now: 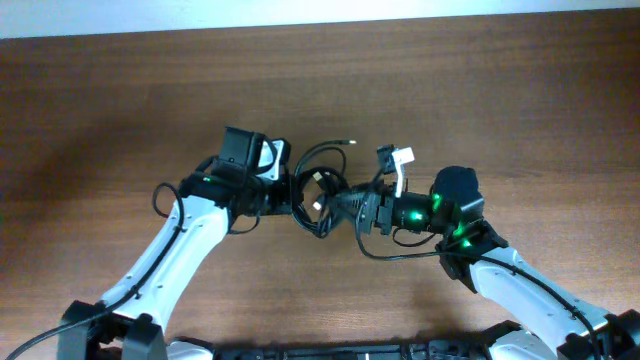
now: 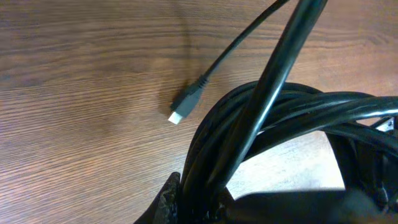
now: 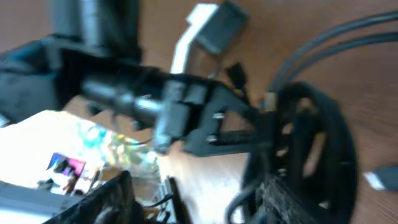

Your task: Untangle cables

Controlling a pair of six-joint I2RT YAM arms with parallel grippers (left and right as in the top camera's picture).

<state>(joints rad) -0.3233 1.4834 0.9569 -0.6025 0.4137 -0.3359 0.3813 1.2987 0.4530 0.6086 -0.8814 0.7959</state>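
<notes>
The cables (image 1: 322, 192) hang as a bundle of thin black loops above the middle of the table, between my two grippers. My left gripper (image 1: 288, 196) is shut on the bundle's left side. In the left wrist view the strands (image 2: 261, 130) rise out of the gripper (image 2: 200, 200), and one loose silver-tipped plug (image 2: 182, 110) rests on the wood. My right gripper (image 1: 347, 206) sits at the bundle's right side. Its blurred view shows the gripper (image 3: 205, 193) open, bare wood between the fingers, and cable loops (image 3: 317, 143) beside its right finger (image 3: 289, 199).
A small black-and-white camera is mounted on the right gripper, and the left gripper's one shows in the right wrist view (image 3: 208, 25). One cable end (image 1: 348, 142) points toward the far side. Brown wood table (image 1: 120, 110) stretches all around.
</notes>
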